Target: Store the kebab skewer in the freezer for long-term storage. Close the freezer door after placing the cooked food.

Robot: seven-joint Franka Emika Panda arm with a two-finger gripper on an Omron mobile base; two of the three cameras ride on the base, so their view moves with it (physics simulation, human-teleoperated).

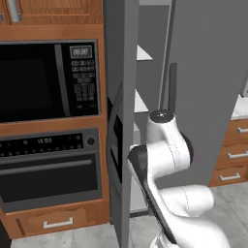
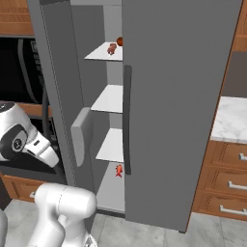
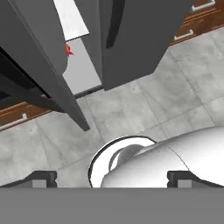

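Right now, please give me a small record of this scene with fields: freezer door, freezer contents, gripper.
freezer door: open, swung out to the left
freezer: white shelves showing in the gap
top shelf: kebab skewer, beside a red-orange ball
lower shelf: small red item
gripper: open, empty, pointing down at the floor
plain door: shut

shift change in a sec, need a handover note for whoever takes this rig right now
two-finger gripper: open, empty.
kebab skewer, a thin stick with reddish-brown meat chunks: looks to lie on the top white shelf of the narrow grey freezer, beside a round red-orange ball.
tall grey freezer door: swung wide open.
done: skewer stored, it seems.
left: close the freezer door.
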